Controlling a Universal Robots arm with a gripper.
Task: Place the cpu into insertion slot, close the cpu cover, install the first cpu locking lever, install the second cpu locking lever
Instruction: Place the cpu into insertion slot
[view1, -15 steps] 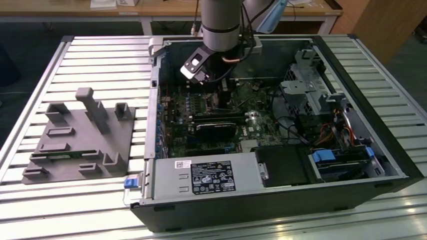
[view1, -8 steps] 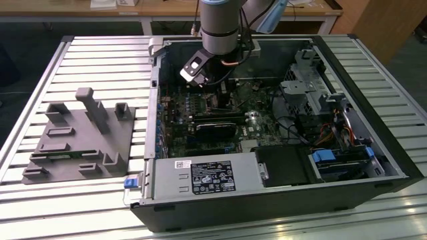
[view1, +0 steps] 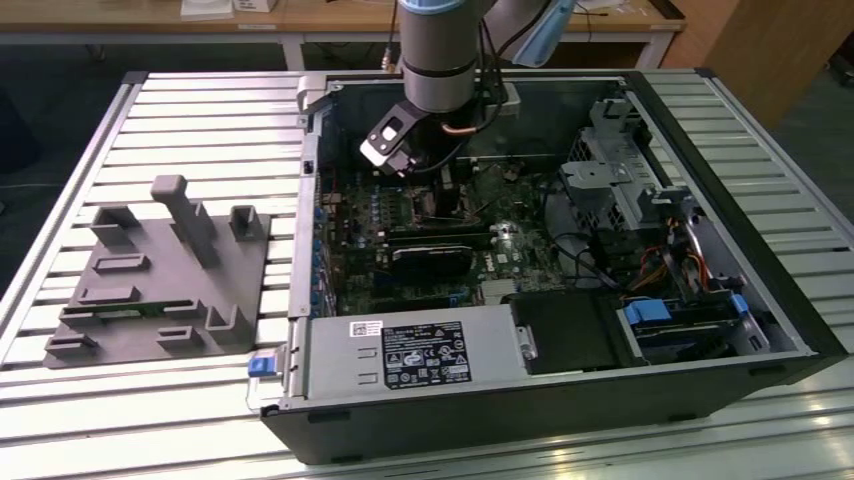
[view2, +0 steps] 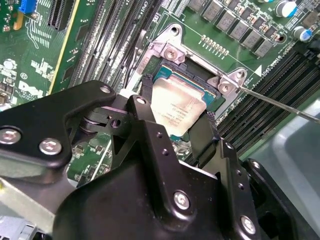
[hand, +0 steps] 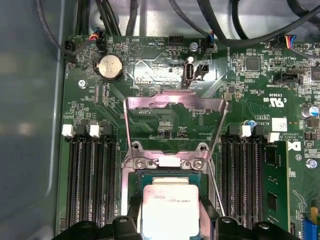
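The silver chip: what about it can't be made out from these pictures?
Second wrist view: the gripper, shut on the cpu, hides its near edge; whether it sits in the insertion slot cannot be told.
First wrist view: the picture's edge cuts off the cpu.
Exterior view: the arm stands in front of both.

1. An open black metal computer case (view1: 534, 425) stands on a slatted silver aluminium table (view1: 200, 120).
2. A grey plastic block with upright posts (view1: 160, 280) lies beside the case, at the exterior view's left.
3. A silver-grey labelled box (view1: 424, 352) sits inside the case.
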